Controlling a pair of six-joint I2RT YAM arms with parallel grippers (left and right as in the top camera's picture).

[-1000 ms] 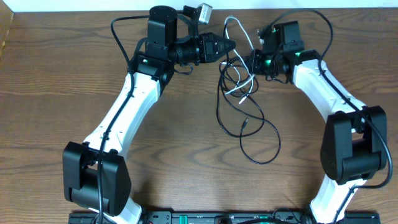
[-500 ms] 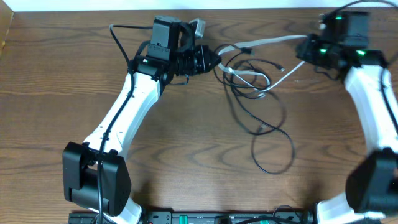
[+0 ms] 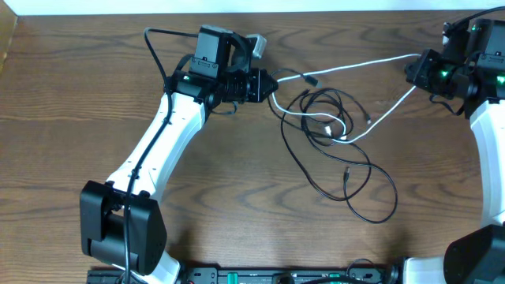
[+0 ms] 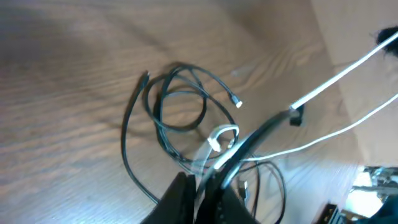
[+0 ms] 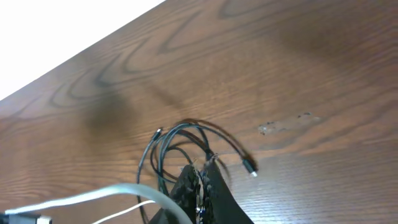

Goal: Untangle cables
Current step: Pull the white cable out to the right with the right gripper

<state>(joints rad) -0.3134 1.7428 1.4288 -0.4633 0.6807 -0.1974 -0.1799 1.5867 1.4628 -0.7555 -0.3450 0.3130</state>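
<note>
Two robot arms work a knot of cables on a wooden table point(image 3: 237, 205), seen from overhead. The left gripper point(image 3: 271, 81) lies at the left edge of the tangle with its jaws drawn together; in the left wrist view a dark strand runs up out of its fingers point(image 4: 186, 198), so it appears clamped on one of the black cables point(image 3: 347, 175), though whether a white strand is pinched there too cannot be told. The right gripper point(image 3: 413, 71) sits well apart at the far right edge of the table, jaws closed on the white cable point(image 3: 371, 64). The white cable stretches out from it in two strands. The upper strand runs nearly straight past a small dark plug to the left gripper's fingertips. The lower strand slants down through the middle of the table, passes through the black coil and bends back toward the left gripper. The black cables lie between the arms, looped in a loose coil near the table's centre, with one wide loop trailing toward the near edge. In the right wrist view the white cable leaves the closed gripper point(image 5: 200, 180) to the left, with the black coil on the wood beyond.
</note>
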